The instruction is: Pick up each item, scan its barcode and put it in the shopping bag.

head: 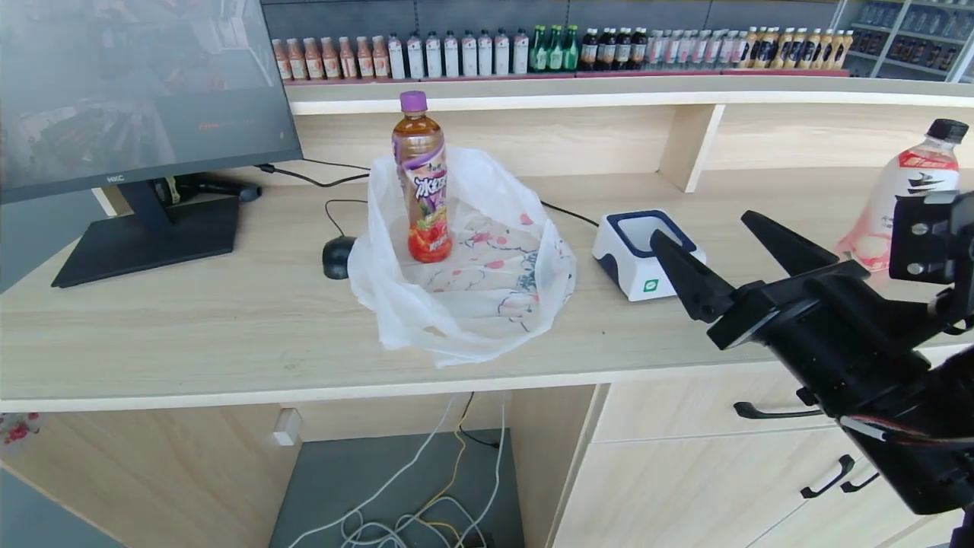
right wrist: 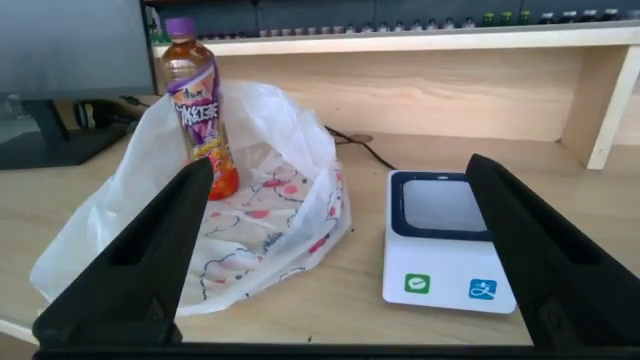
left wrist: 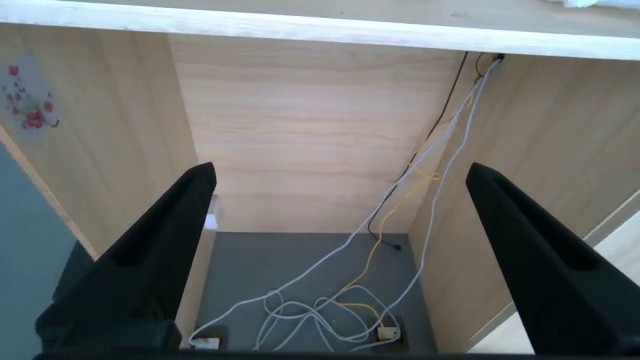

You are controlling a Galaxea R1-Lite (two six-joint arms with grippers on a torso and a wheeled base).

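Left gripper [left wrist: 340, 172]: fingers spread wide, empty, held below the counter edge facing the cable recess, well apart from all items. Shopping bag [head: 377, 259]: open on the counter [head: 190, 327], with a purple-capped bottle [head: 421, 183] standing upright inside; judged already bagged. Scanner [head: 643, 255]: just right of the bag, window up. Right gripper [head: 700, 225]: fingers wide apart, empty, tips directed at the scanner and bag. Black-capped bottle [head: 909, 194]: upright at the counter's far right, long axis vertical, lying to the right of and beyond the right gripper, not between its fingers. Judgement: the right arm is far nearer; it must swing rightward, away from its present heading, to take this bottle from the side.
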